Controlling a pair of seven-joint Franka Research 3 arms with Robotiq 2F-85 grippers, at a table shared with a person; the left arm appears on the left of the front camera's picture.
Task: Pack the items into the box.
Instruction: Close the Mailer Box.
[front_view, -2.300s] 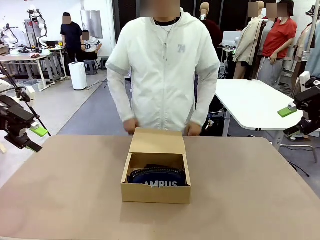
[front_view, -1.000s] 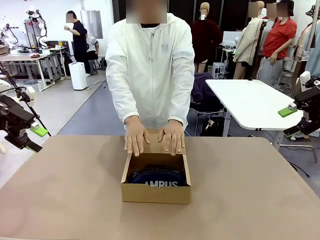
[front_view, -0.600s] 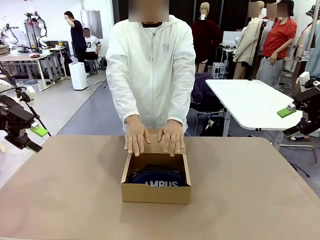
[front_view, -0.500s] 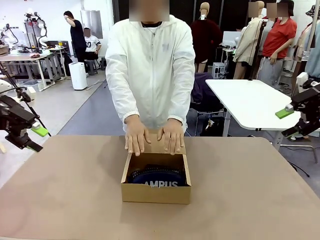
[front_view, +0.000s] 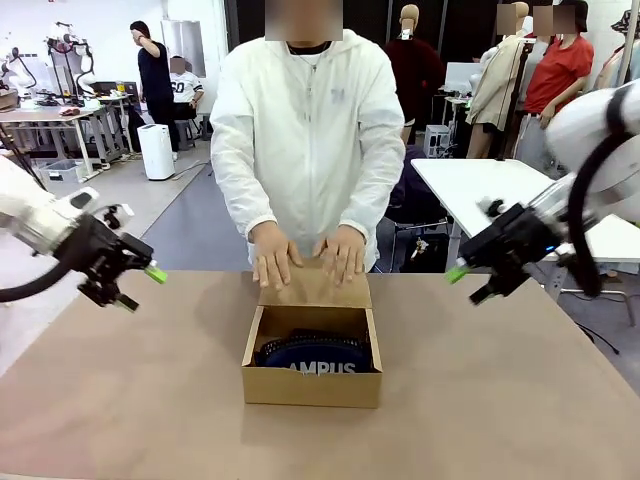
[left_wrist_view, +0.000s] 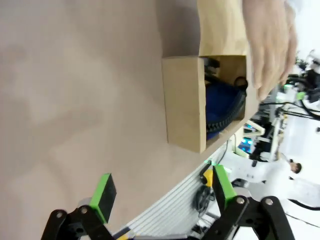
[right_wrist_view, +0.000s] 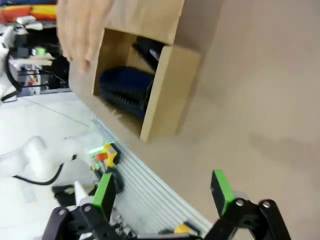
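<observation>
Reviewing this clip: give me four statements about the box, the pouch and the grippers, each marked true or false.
1. The navy pouch lies inside the cardboard box. True.
2. The box's flap lid is shut. False: it is folded back, and the person's hands rest on it.
3. The left gripper and right gripper are both open and empty. True.
4. The right gripper grips the box. False: it hangs apart from the box, off to its side.
</observation>
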